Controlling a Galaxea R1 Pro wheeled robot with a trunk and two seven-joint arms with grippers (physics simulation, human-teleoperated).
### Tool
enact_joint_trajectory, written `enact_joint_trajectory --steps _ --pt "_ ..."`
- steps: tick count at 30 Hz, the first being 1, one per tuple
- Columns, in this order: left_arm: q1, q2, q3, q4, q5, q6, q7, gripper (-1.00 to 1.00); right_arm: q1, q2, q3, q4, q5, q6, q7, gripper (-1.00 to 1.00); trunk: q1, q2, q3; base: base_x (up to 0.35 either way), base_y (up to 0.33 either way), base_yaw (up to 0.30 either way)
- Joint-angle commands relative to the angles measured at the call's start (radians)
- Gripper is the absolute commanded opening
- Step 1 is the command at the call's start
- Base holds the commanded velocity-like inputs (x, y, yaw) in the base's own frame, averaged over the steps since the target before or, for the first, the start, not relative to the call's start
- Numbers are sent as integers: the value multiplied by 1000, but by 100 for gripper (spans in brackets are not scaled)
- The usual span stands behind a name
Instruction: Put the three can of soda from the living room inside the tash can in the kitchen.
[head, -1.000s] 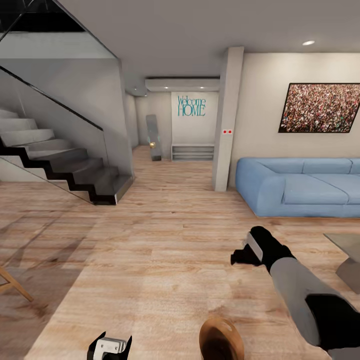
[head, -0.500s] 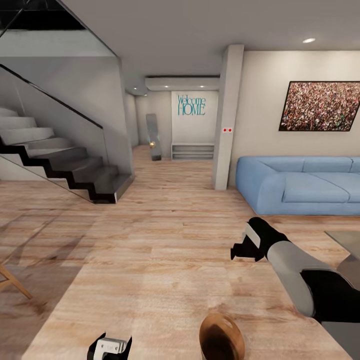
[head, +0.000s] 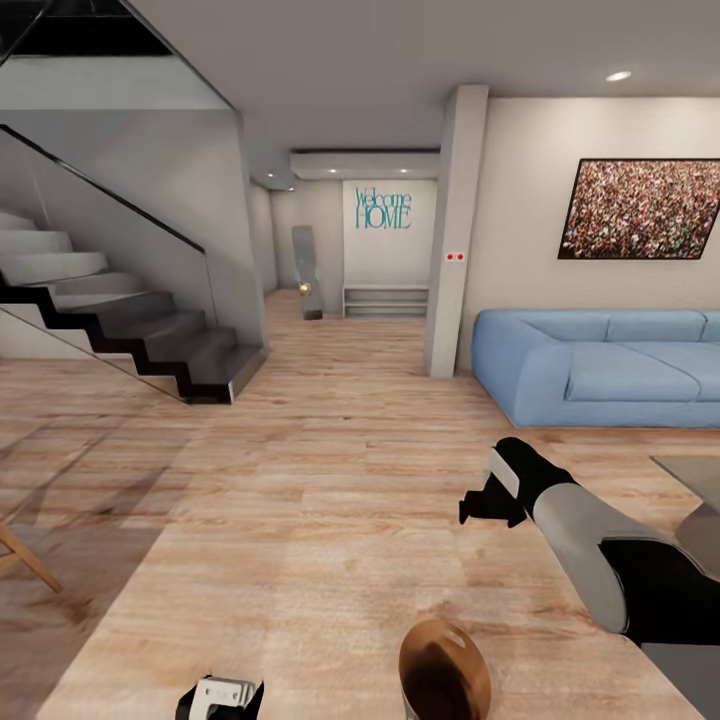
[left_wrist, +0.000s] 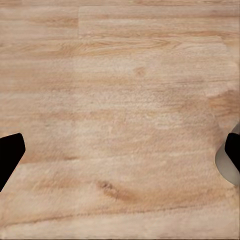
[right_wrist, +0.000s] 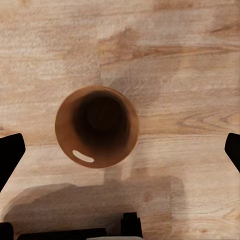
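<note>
Robot's in the living room with the bin (head: 444, 668) on the floor right in front of its base; the right wrist view looks straight down into its brown inside (right_wrist: 97, 125), and it looks empty, though the bottom is dark. No cans anywhere in sight. Right gripper (head: 480, 508) hangs over the floor with fingers spread wide, holding nothing. Left gripper (head: 220, 695) is low by the base, fingers spread wide too. Next I'd swing toward the sofa (head: 600, 365) and the grey table (head: 700, 480) to hunt for cans.

Upright round trash can (right_wrist: 96, 126), glossy brown inside, empty, on light wood floor (right_wrist: 190, 60).
</note>
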Motion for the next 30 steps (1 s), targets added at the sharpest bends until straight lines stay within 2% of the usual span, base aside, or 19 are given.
enact_joint_trajectory --steps 1,10,11,13,15,20,23,28,30 --pt "-1 -1 0 -1 0 15 0 100 0 -1 0 0 0 0 0 100 4 -7 -3 0 0 0" --pt "-41 -4 5 3 3 182 4 100 3 -2 1 -1 3 0 -4 100 38 -70 -31 0 0 0" --pt "-52 -4 6 4 5 224 4 100 3 -1 1 -1 3 0 -5 100 42 -77 -35 0 0 0" --pt "-58 -4 6 5 9 245 4 100 3 -1 1 -1 3 0 -6 100 50 -91 -41 0 0 0" --pt "-74 -2 5 6 33 303 4 100 3 0 1 -1 4 0 -8 100 58 -105 -47 0 0 0" --pt "-90 4 0 7 98 389 -1 100 3 -5 1 -1 5 0 -7 100 77 -140 -63 0 0 0" --pt "-97 6 -1 20 116 412 -6 100 4 -10 0 -2 5 0 -5 100 88 -161 -72 0 0 0" --pt "-119 6 -2 49 123 422 -9 100 5 -11 0 -3 5 0 -5 100 107 -196 -88 0 0 0" --pt "-153 6 -2 105 127 426 -10 100 6 -10 1 -2 4 0 -5 100 115 -210 -94 0 0 0"
